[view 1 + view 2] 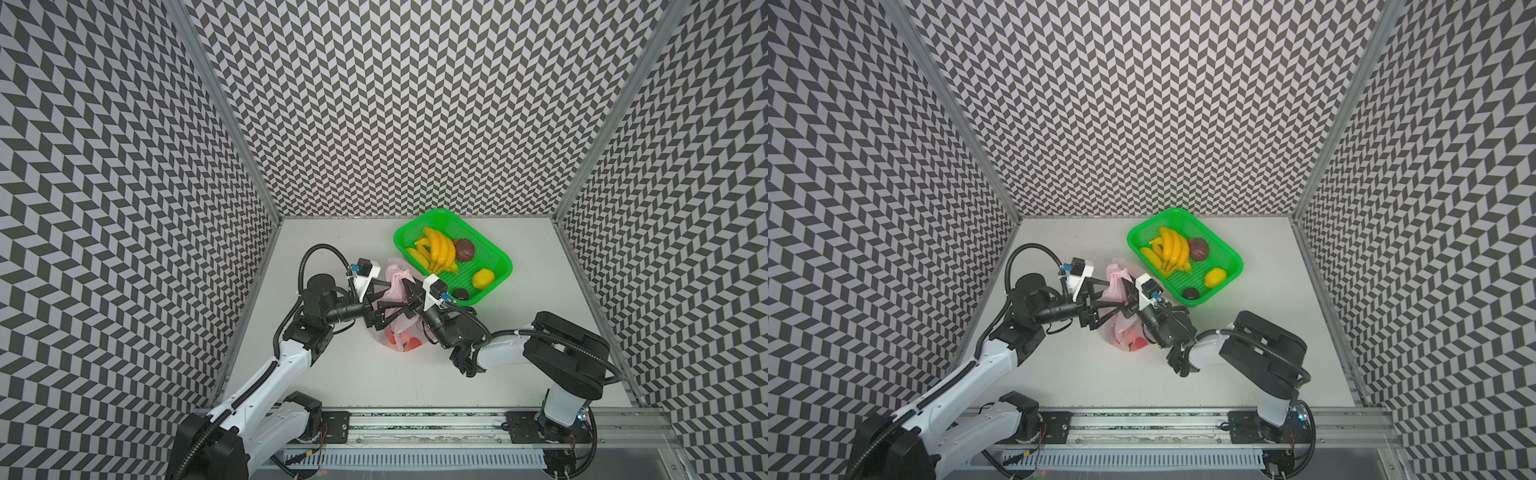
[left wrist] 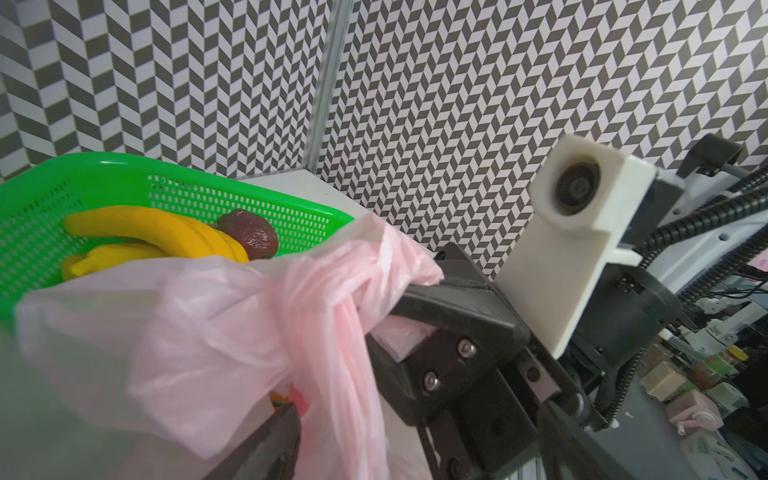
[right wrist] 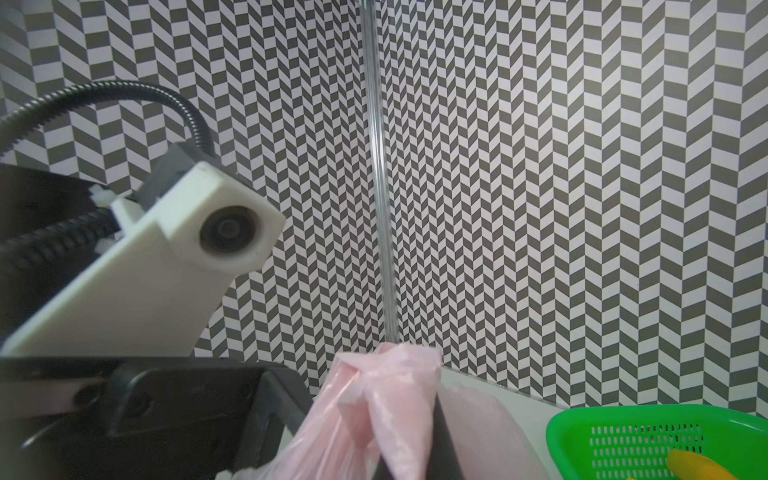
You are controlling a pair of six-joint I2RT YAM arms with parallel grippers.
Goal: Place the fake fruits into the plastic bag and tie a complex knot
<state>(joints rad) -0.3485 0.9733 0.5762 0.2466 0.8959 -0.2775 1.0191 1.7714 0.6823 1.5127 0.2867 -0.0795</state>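
The pale-pink plastic bag [image 1: 402,332] stands mid-table with red and orange fake fruits [image 1: 409,343] showing through it. Its handle strips rise into a twisted bunch, the knot [image 2: 345,307], with a loose end [image 1: 397,272] sticking up. My left gripper [image 1: 398,297] is open, its fingers [image 2: 272,442] spread either side of the strips. From the other side, my right gripper [image 1: 409,294] is shut on a handle strip [image 3: 399,424]. Bananas [image 1: 436,249], a dark brown fruit [image 1: 465,249], a lemon [image 1: 483,278] and a small dark fruit [image 1: 460,295] lie in the basket.
The green mesh basket [image 1: 505,259] sits at the back right, close behind the right wrist. Patterned walls enclose the table on three sides. A rail [image 1: 415,424] with both arm bases runs along the front edge.
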